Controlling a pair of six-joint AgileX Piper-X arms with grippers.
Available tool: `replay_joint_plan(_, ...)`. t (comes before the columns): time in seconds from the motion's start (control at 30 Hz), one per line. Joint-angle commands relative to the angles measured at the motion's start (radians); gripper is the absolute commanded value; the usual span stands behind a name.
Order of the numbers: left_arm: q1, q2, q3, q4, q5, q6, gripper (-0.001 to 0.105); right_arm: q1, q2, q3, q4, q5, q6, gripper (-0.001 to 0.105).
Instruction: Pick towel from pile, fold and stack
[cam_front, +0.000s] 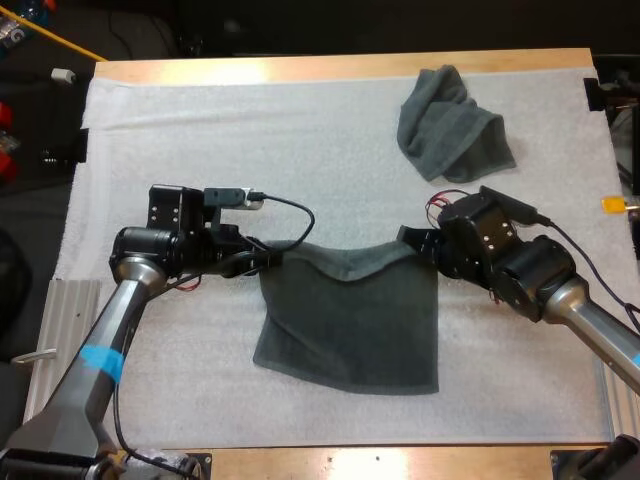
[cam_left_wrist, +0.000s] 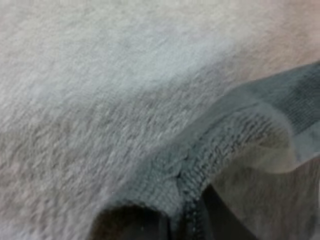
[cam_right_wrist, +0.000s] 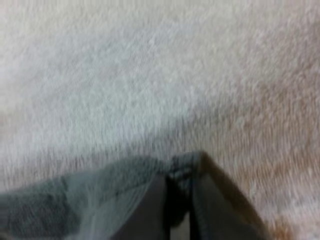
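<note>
**Left gripper** (cam_front: 270, 258), left of the mat's (cam_front: 200, 130) centre, pinches the far left corner of the held towel (cam_front: 350, 320); its fingers (cam_left_wrist: 130, 227) press the hem from both sides. The held towel spreads toward the mat's near edge, its far edge sagging between the two grippers. **Right gripper** (cam_front: 413, 243) pinches the far right corner. **Crumpled towel** (cam_front: 452, 125) lies near the mat's far right corner.
</note>
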Motion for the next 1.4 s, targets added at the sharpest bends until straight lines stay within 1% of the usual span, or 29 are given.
replay_joint_plan(0.0, 0.000, 0.003, -0.005, -0.033, 0.028, -0.016, 0.000, -0.005, -0.005, -0.004, -0.011, 0.022, 0.005, 0.000)
replay_joint_plan(0.13, 0.000, 0.012, -0.005, -0.088, 0.037, -0.032, 0.000, -0.005, -0.005, -0.004, -0.014, 0.083, 0.005, 0.000)
replay_joint_plan(0.37, 0.000, 0.012, -0.005, -0.140, 0.052, -0.045, 0.000, -0.005, -0.005, -0.004, -0.016, 0.098, 0.005, 0.000)
replay_joint_plan(0.4, 0.000, 0.012, -0.005, -0.145, 0.053, -0.045, 0.000, -0.005, -0.005, -0.004, -0.016, 0.098, 0.005, 0.004)
replay_joint_plan(0.47, 0.000, 0.012, -0.005, -0.152, 0.053, -0.050, 0.002, -0.006, -0.005, -0.004, -0.022, 0.098, 0.005, 0.017)
replay_joint_plan(0.5, 0.000, 0.012, -0.005, -0.160, 0.053, -0.060, 0.006, -0.012, -0.005, -0.004, -0.032, 0.095, 0.005, 0.027)
replay_joint_plan(0.53, 0.000, 0.012, -0.007, -0.169, 0.053, -0.069, 0.013, -0.015, -0.005, -0.004, -0.048, 0.085, 0.005, 0.040)
replay_joint_plan(0.57, 0.000, 0.012, -0.007, -0.175, 0.053, -0.076, 0.020, -0.019, -0.005, -0.004, -0.055, 0.083, 0.005, 0.048)
replay_joint_plan(0.6, 0.000, 0.012, -0.007, -0.185, 0.053, -0.094, 0.030, -0.028, -0.005, -0.004, -0.077, 0.076, 0.005, 0.059)
replay_joint_plan(0.63, 0.000, 0.012, -0.010, -0.196, 0.058, -0.110, 0.042, -0.035, -0.005, -0.004, -0.097, 0.073, 0.005, 0.064)
replay_joint_plan(0.67, 0.000, 0.012, -0.012, -0.203, 0.064, -0.117, 0.049, -0.038, -0.006, -0.004, -0.103, 0.071, 0.005, 0.065)
replay_joint_plan(0.7, 0.000, 0.012, -0.018, -0.204, 0.080, -0.133, 0.062, -0.040, -0.008, -0.004, -0.111, 0.071, 0.003, 0.064)
replay_joint_plan(0.73, 0.000, 0.012, -0.026, -0.204, 0.097, -0.143, 0.071, -0.040, -0.013, -0.004, -0.113, 0.071, 0.000, 0.063)
replay_joint_plan(0.77, 0.000, 0.012, -0.030, -0.202, 0.108, -0.143, 0.071, -0.040, -0.017, -0.004, -0.113, 0.067, -0.004, 0.063)
replay_joint_plan(0.8, 0.000, 0.012, -0.038, -0.202, 0.135, -0.144, 0.069, -0.040, -0.026, -0.004, -0.113, 0.056, -0.008, 0.062)
replay_joint_plan(0.87, 0.000, 0.012, -0.049, -0.196, 0.180, -0.150, 0.062, -0.037, -0.045, -0.004, -0.113, 0.033, -0.035, 0.062)
replay_joint_plan(0.93, 0.000, -0.001, -0.055, -0.172, 0.199, -0.150, 0.055, -0.028, -0.078, -0.004, -0.101, 0.000, -0.083, 0.062)
replay_joint_plan(1.07, 0.000, -0.051, -0.055, -0.104, 0.192, -0.121, 0.054, -0.011, -0.142, -0.004, -0.016, 0.000, -0.119, 0.062)
replay_joint_plan(1.23, 0.000, -0.169, -0.055, 0.030, 0.139, -0.037, 0.054, -0.011, -0.225, -0.004, 0.171, -0.002, -0.163, 0.062)
replay_joint_plan(1.27, 0.000, -0.183, -0.055, 0.049, 0.131, -0.029, 0.054, -0.010, -0.232, -0.004, 0.188, -0.010, -0.172, 0.062)
replay_joint_plan(1.33, 0.000, -0.244, -0.055, 0.122, 0.097, 0.004, 0.054, -0.001, -0.254, -0.004, 0.232, -0.048, -0.219, 0.062)
replay_joint_plan(1.37, 0.000, -0.262, -0.055, 0.137, 0.086, 0.014, 0.054, 0.005, -0.261, -0.004, 0.243, -0.056, -0.241, 0.061)
